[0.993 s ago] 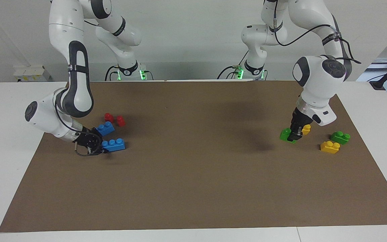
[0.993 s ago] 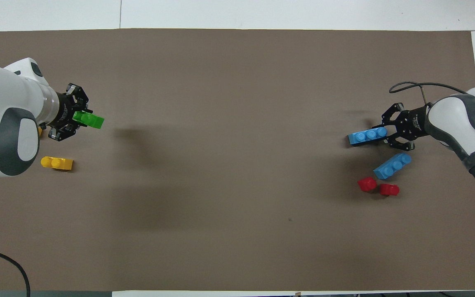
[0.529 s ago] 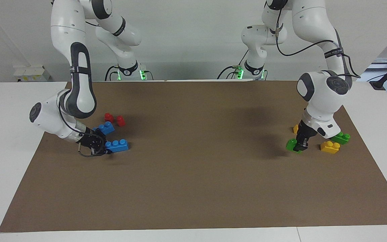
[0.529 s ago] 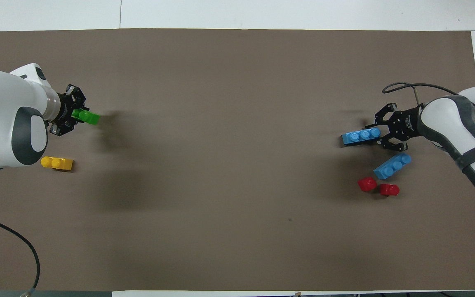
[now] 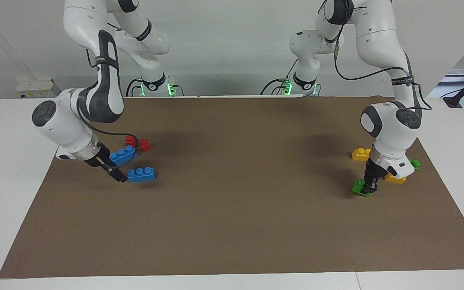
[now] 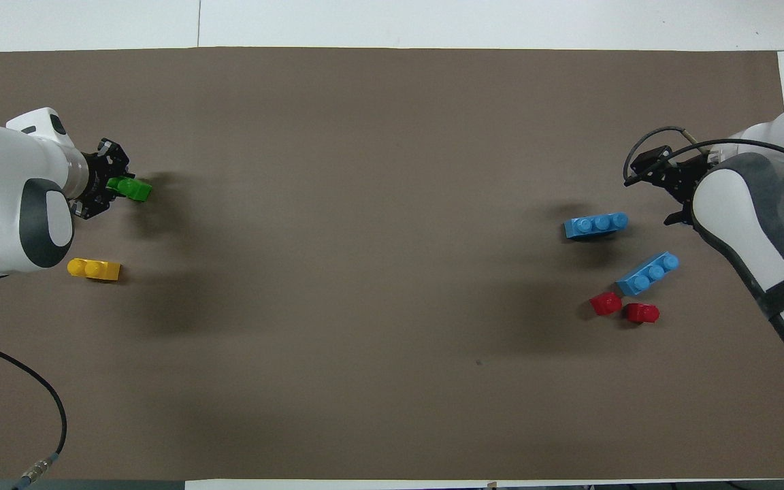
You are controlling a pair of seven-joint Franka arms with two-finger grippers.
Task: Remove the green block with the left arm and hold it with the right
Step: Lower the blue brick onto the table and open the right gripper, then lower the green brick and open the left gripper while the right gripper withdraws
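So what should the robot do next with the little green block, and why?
Probably the left gripper should let go and lift away. Its fingers are shut on the green block, which already looks down on the brown mat, away from the yellow block. The right gripper, beside the blue block, looks open.

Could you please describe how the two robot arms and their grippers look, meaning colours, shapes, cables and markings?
Both arms are glossy white, built of rounded segments with dark grey joint caps and panels. Green lights glow at both bases. The left gripper and the right gripper are black metal linkage, far darker than the arms. A thin black cable hangs along the left arm, and a black cable loop rises beside the right gripper.
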